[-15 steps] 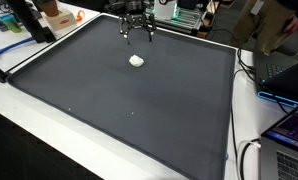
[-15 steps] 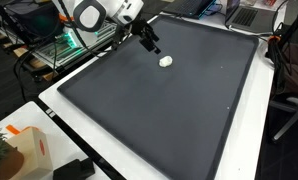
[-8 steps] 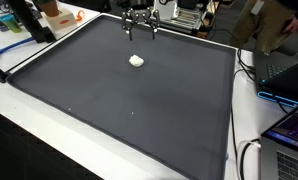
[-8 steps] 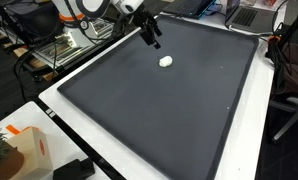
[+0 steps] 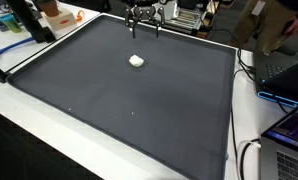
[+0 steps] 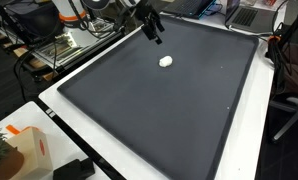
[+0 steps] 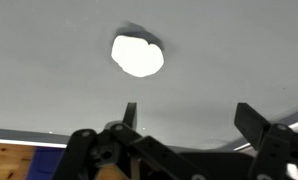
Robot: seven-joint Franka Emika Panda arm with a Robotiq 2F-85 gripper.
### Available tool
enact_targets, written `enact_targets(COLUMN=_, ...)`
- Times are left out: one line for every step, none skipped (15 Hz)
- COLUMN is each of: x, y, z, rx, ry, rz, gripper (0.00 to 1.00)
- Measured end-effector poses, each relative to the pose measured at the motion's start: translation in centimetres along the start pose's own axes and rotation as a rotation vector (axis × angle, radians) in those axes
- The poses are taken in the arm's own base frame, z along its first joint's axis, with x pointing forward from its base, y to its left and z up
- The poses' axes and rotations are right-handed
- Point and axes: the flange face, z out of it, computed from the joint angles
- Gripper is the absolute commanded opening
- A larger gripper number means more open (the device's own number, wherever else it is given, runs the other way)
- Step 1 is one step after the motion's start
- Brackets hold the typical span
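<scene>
While my gripper (image 5: 142,30) hangs wide open by the table's (image 5: 49,125) far edge
the white lump (image 5: 136,60) lies on the dark mat (image 5: 139,105) near me, untouched

The arm (image 6: 109,8) stretches out with its wrist angled downward, and the gripper (image 5: 143,32) hangs in the air, its two fingers (image 7: 131,115) spread wide apart and empty between them.
</scene>
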Motion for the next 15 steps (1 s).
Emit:
enact_targets(x=0.3, y=0.0, z=0.2, rx=-0.011, ry=-0.005, rz=0.032, gripper=1.0)
enact_targets(x=0.6, y=-0.2, z=0.4, rx=-0.021, ry=-0.016, rz=0.057, gripper=1.0)
enact_targets(x=0.9, y=-0.6, z=0.7, rx=-0.034, ry=-0.032, rz=0.083, gripper=1.0)
enact_targets(x=1.3, y=-1.0, z=1.1, rx=-0.051, ry=-0.051, rz=0.11, gripper=1.0)
enact_targets(x=1.6, y=-1.4, z=1.5, rx=-0.071, ry=-0.074, rz=0.131, gripper=1.0)
enact_targets(x=1.8, y=-1.8, z=2.0, rx=-0.092, ry=-0.099, rz=0.148, gripper=1.0)
enact_targets(x=1.9, y=-2.2, z=2.4, rx=-0.117, ry=-0.125, rz=0.165, gripper=1.0)
enact_targets(x=2.0, y=-2.3, z=2.8, rx=-0.148, ry=-0.152, rz=0.184, gripper=1.0)
enact_targets(x=2.1, y=-2.0, z=3.1, rx=-0.177, ry=-0.175, rz=0.218, gripper=1.0)
enact_targets(x=2.2, y=-1.7, z=3.3, rx=-0.202, ry=-0.196, rz=0.246, gripper=1.0)
enact_targets(x=2.5, y=-1.5, z=3.4, rx=-0.218, ry=-0.209, rz=0.273, gripper=1.0)
enact_targets(x=2.9, y=-1.4, z=3.3, rx=-0.22, ry=-0.205, rz=0.287, gripper=1.0)
enact_targets(x=3.2, y=-1.5, z=3.0, rx=-0.223, ry=-0.196, rz=0.294, gripper=1.0)
enact_targets(x=3.4, y=-1.4, z=2.8, rx=-0.226, ry=-0.189, rz=0.295, gripper=1.0)
enact_targets(x=3.5, y=-1.4, z=2.7, rx=-0.229, ry=-0.186, rz=0.297, gripper=1.0)
